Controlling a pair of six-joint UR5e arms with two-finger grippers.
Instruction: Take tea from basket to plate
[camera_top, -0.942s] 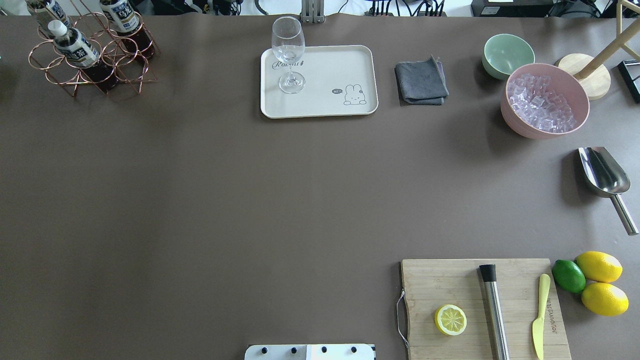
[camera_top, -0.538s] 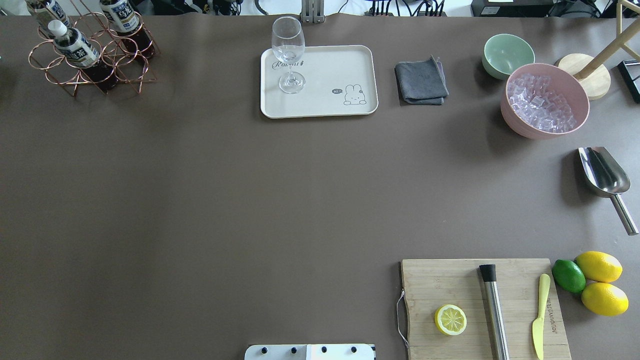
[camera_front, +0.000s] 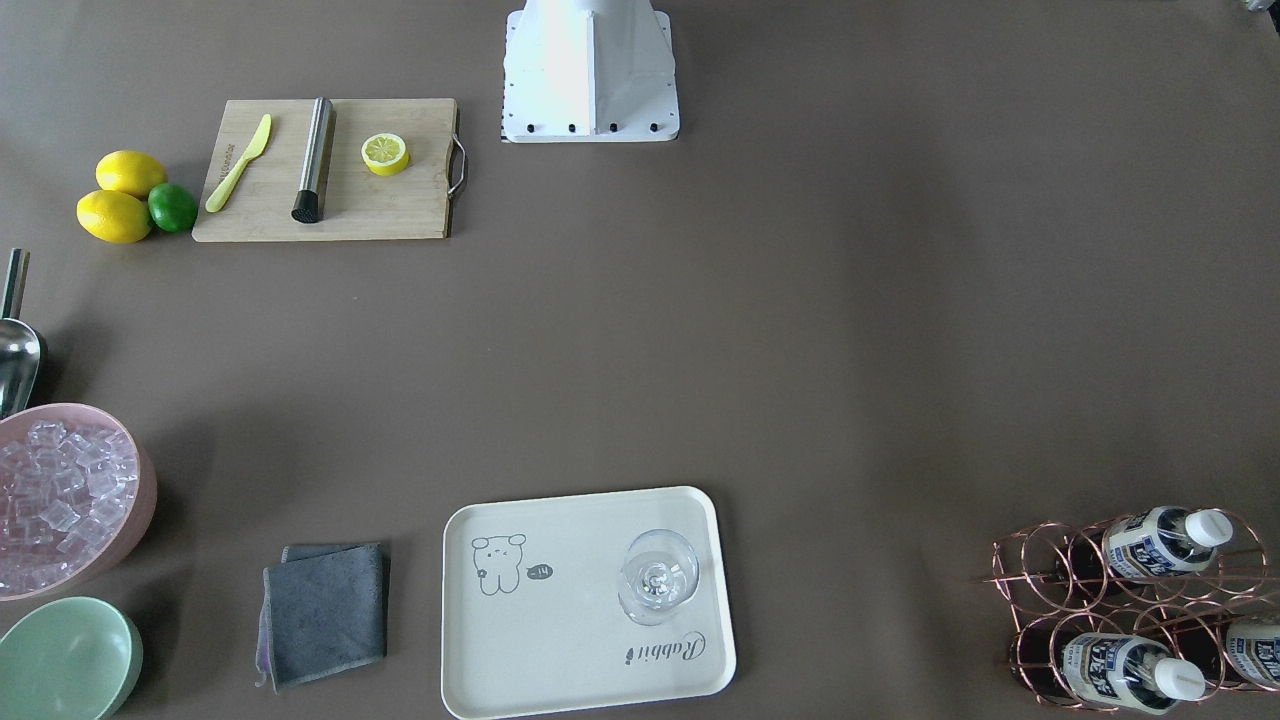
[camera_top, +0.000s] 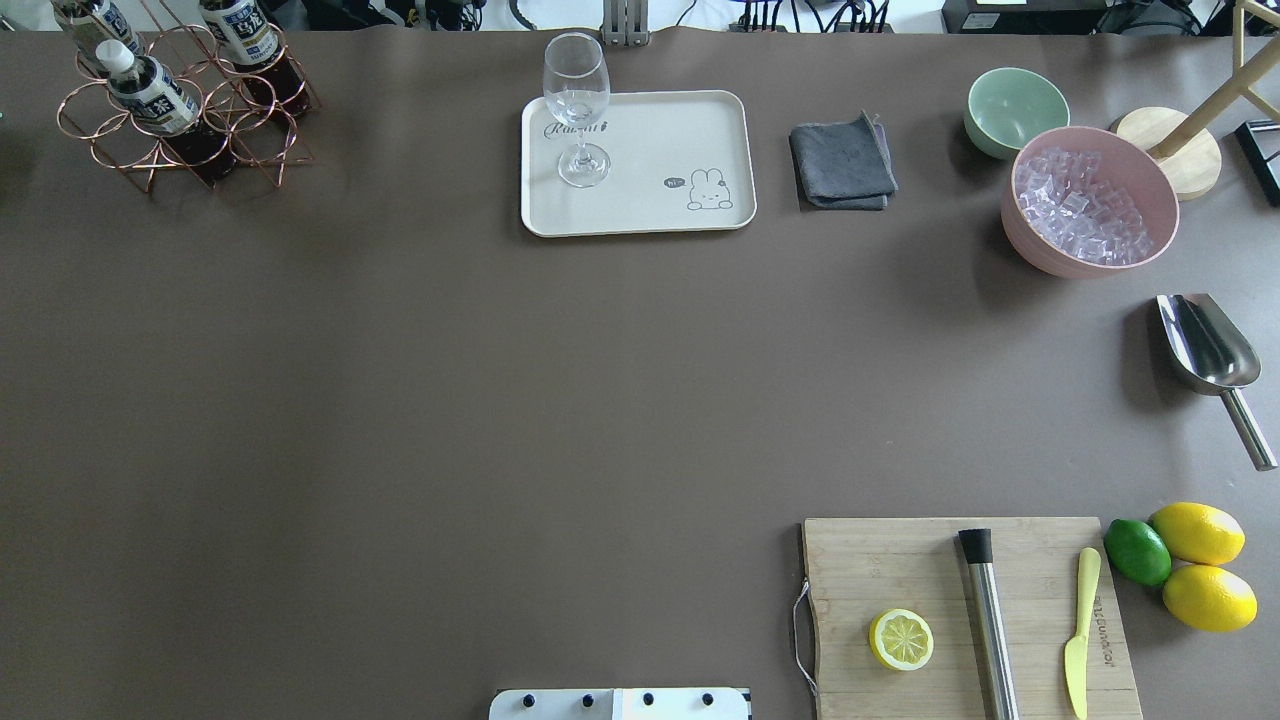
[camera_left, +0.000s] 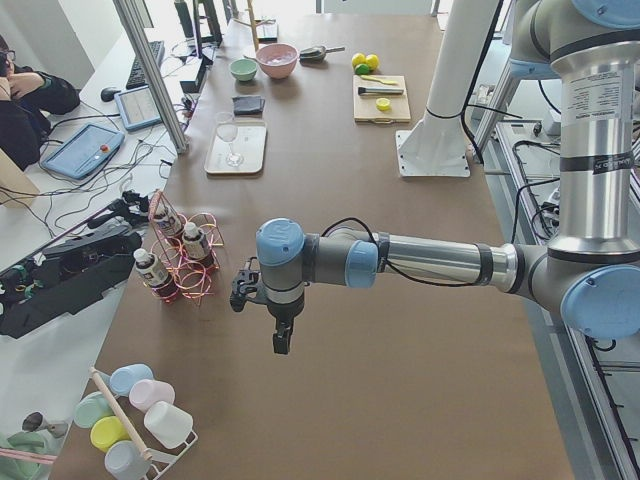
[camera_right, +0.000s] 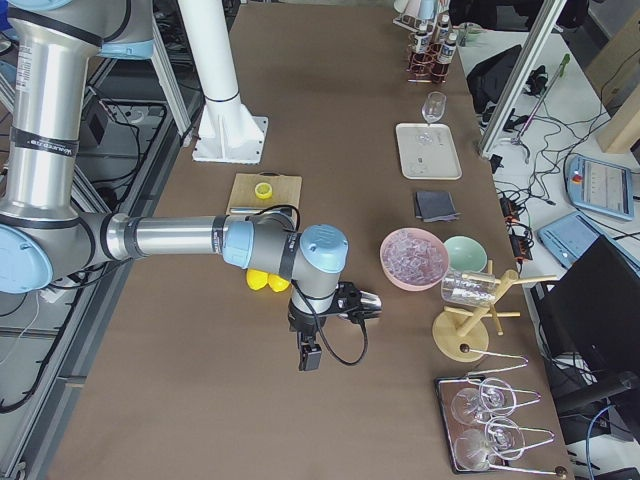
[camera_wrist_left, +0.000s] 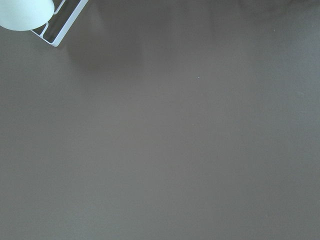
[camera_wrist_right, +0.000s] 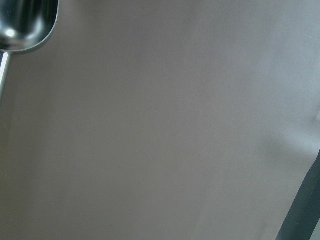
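From across the worktop (camera_front: 800, 350), all three tea bottles (camera_front: 1160, 541) are sitting in the ring cells of the copper wire basket (camera_front: 1012, 575). The cream plate (camera_front: 560, 650) is carrying only a stemmed glass (camera_front: 657, 577). No arm is showing here.

The overhead view is showing the same thing. The basket is standing at the far left corner with the plate well apart to its right, and no arm is reaching in.

In the left side view, the left tool (camera_left: 282, 345) is hanging point-down over bare worktop, near the basket but apart from it. I cannot tell whether its fingers are apart or together.

In the right side view, the right tool (camera_right: 309, 360) is hovering at the opposite end, far from the basket. I cannot tell its state either.

The left wrist camera is looking at bare worktop with a pale cup (camera_wrist_left: 22, 10) in one corner. The right wrist camera is catching a metal scoop (camera_wrist_right: 22, 22) and a dark edge of something. Neither is showing any fingers.

So, as I judge it, nothing is done yet. Reaching, gripping a bottle, lifting it out, carrying it and setting it down clear of the glass are all remaining.
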